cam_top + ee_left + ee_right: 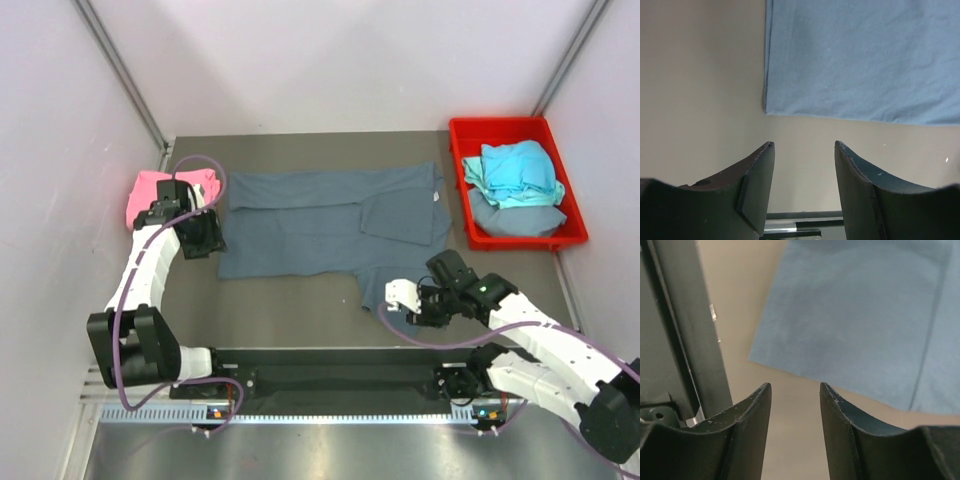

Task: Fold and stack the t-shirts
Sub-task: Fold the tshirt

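I am watching the slate t-shirt lying flat on the desk, long axis running left-right, collar pointing right, with left end effector and right end effector hanging empty, jaws apart.

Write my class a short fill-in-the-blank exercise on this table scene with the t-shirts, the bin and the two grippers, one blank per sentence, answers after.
1. The rectangular plastic bin holding the turquoise cloth t-shirt is coloured ____.
2. The folded cloth t-shirt at the left edge of the table is ____.
3. The slate blue-grey cloth t-shirt lies spread out, held by ____ gripper.
4. The left gripper and the right gripper both have their jaws ____.

Missing words: red; pink; neither; open.
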